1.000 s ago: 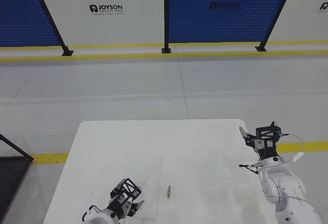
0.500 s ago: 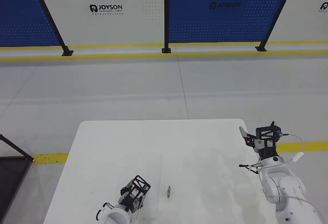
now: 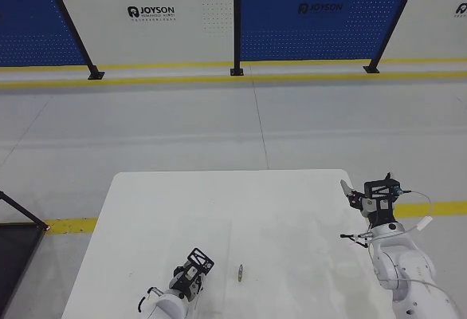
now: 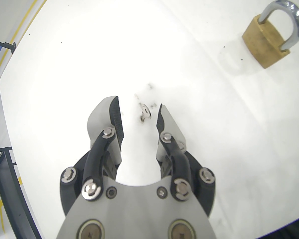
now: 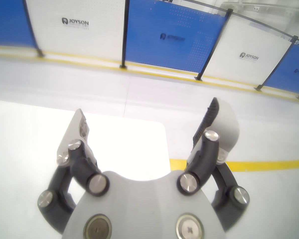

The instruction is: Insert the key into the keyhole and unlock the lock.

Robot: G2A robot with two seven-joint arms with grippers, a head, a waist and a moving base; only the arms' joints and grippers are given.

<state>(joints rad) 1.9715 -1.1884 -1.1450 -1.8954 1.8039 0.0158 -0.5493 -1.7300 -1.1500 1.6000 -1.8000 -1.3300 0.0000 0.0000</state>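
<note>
Pickup stage: the small silver metal key (image 4: 145, 111) is bracketed on the white table (image 4: 64, 50) by the open-fingered left gripper (image 4: 138, 103), the brass steel-shackled padlock (image 4: 265, 42) nearby. A closing pinch is called for next.

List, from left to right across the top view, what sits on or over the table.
In order: left gripper → lock → right gripper.
</note>
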